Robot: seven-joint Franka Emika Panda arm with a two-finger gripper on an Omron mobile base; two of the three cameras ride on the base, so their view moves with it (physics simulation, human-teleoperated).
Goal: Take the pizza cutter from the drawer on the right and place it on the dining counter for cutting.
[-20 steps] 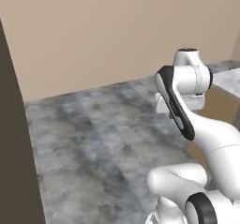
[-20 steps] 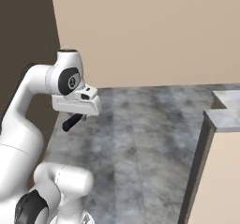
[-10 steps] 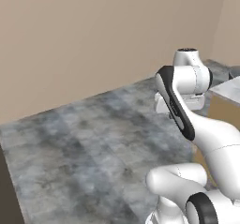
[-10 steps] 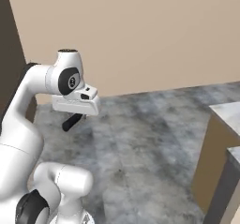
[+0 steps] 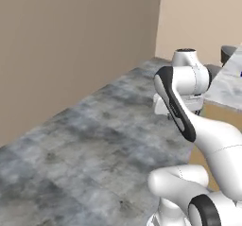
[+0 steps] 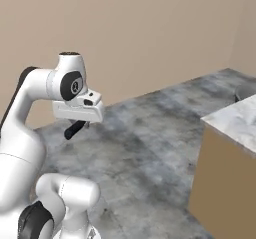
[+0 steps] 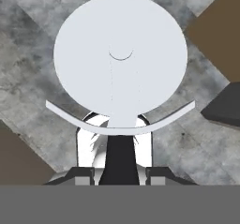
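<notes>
My gripper [image 7: 120, 174] is shut on the pizza cutter's black handle [image 7: 119, 158]. The cutter's round pale wheel [image 7: 120, 54] stands out ahead of the fingertips [image 7: 84, 175] over the grey floor. From the right base view, the pizza cutter [image 6: 74, 130] shows as a short black stick poking out under the white hand, and the gripper [image 6: 81, 125] is held high in front of the arm. The dining counter [image 6: 235, 120], marbled on top with a tan side, lies at the right edge. Its corner [image 5: 226, 85] also appears beyond the arm. The drawer is out of view.
A plain beige wall [image 5: 71, 45] runs along the far side of a mottled grey floor [image 5: 94, 140]. A dark grey round stool [image 5: 230, 54] stands by the counter. Brown and dark shapes edge the hand view at its right [image 7: 220, 26].
The whole scene has slid across both base views as the base turns. The dark panel has left the picture and the counter has come closer. The arm holds the same pose with the cutter.
</notes>
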